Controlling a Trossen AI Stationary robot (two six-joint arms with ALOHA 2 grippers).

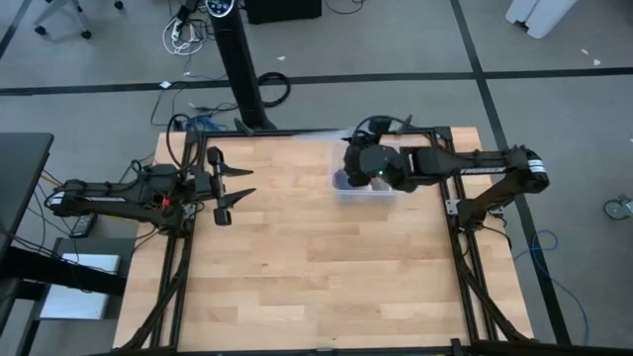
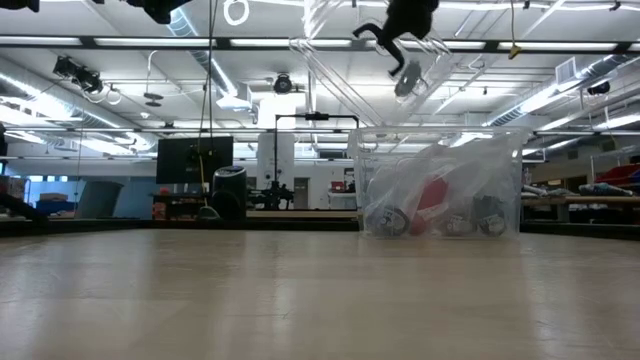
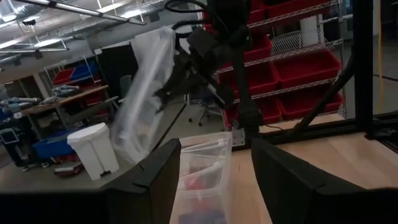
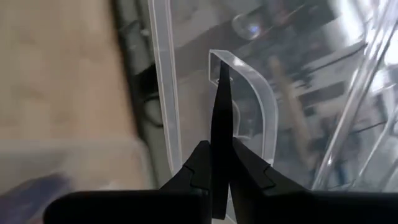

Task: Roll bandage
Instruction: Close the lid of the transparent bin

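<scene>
Smooth grey concrete covers the floor around the wooden desk. Long ceiling lights run above an open workshop. Red storage bins fill wire shelving, a white waste bin stands nearby, and a dark monitor sits far back.

Blue bandage inside clear bin

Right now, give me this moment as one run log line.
right gripper: fingers shut on clear lid, lifted above clear bin | left gripper: open, waiting at table's left | bandage: not identified
</scene>
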